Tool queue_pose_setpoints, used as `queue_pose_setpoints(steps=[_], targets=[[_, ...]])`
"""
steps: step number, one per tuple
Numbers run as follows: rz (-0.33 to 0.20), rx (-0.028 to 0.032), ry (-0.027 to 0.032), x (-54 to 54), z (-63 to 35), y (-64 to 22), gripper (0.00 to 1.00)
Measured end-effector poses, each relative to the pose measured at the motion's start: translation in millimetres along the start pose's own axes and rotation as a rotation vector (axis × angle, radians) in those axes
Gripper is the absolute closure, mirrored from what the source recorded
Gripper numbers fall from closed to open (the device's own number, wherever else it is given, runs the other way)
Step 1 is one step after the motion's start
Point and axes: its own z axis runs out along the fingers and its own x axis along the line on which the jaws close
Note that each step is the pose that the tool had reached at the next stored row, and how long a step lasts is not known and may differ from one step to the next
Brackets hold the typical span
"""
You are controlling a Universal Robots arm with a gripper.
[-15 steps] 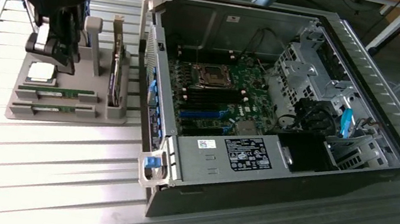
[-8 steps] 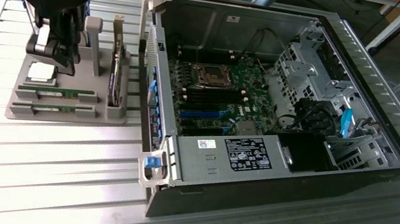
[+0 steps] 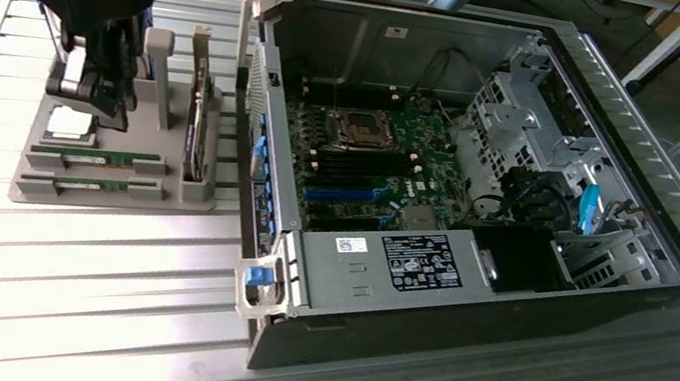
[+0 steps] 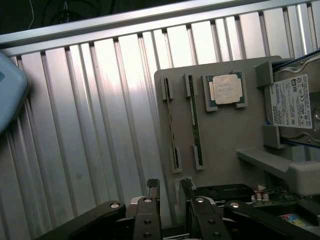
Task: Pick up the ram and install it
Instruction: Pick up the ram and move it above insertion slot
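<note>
Thin, long green ram (image 4: 170, 125), standing on edge in grey tray (image 4: 225, 147) beside identical second stick (image 4: 195, 125); jaws open, empty.

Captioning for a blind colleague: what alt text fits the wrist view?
Two thin green RAM sticks stand in slots of a grey plastic holder, beside a square silver CPU chip, on a ribbed metal table. The open, empty tool hovers near them.

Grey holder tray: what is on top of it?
Two ram sticks, a silver CPU chip, a hard drive and an upright expansion card. In the exterior view the gripper hides part of the tray.
</note>
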Motion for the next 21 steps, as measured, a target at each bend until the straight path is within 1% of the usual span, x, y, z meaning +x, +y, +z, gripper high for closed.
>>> queue_pose_setpoints(steps=[21], targets=[[0.0, 0.0, 0.0, 0.1, 8.8, -0.2, 0.71]])
